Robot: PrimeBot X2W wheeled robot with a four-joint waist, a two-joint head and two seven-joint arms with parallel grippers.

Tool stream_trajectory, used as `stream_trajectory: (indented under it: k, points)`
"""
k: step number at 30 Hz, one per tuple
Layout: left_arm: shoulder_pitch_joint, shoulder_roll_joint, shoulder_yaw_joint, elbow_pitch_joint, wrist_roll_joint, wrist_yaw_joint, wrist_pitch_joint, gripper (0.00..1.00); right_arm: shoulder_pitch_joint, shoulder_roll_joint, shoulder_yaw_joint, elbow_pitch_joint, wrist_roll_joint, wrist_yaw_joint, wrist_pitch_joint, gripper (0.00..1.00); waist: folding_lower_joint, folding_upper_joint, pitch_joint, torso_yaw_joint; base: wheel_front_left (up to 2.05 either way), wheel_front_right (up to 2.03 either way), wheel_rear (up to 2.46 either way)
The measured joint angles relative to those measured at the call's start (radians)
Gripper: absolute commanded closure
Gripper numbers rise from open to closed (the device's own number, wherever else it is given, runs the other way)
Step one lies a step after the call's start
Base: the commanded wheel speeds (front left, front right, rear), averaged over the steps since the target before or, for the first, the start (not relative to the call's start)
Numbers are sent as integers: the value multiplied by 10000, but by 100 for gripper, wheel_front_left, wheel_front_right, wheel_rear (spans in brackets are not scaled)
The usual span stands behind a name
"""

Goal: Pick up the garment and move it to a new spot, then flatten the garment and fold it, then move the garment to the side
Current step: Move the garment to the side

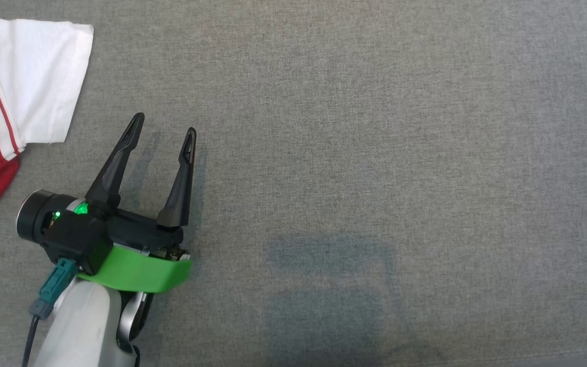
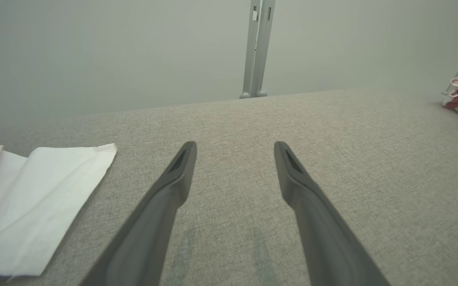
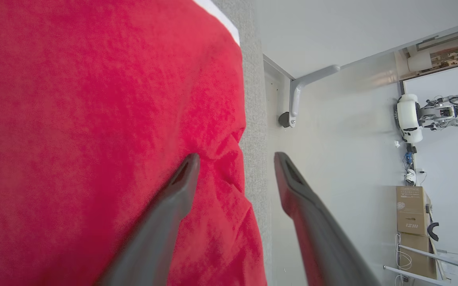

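Red and white jersey, the garment (image 1: 28,76) lies flat at the far left of the grey desk (image 1: 349,127), running off the head view's edge. It looks light and limp, likely to sag and crease when lifted, so a pinch at a hem or sleeve corner seems best. The left end effector (image 1: 164,124) hovers open and empty just beside its white sleeve. The right end effector (image 3: 235,155) stands open over red cloth (image 3: 94,119) at a desk edge, gripping nothing; whether that is the same piece is unclear.
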Motion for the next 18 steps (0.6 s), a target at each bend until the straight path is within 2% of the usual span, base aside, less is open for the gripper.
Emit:
stream_trajectory:
  k: [4, 10, 15, 18]
  points:
    - [2, -136, 94, -10, -59, 0, 0, 0, -3, 477, -437, -31, -40, 0, -838, 0, 0, 0, -277, 14, 0, 0, 0]
    - [273, -324, 489, 424, -4, 339, 0, 0, 313, 1354, -819, -345, 339, 0, -1962, 0, 0, 0, -909, 6, 0, 0, 0]
    - [636, -568, 928, 777, -245, 629, 0, 0, 1096, 2263, -1149, -993, 1216, -2, -2679, 0, 0, 0, -1603, 3, 0, 0, 0]
    - [863, -719, 1237, 1068, -508, 746, 0, 0, 1483, 3081, -1229, -1530, 2362, -8, -2905, 0, 0, 0, -2049, -1, 0, 0, 0]
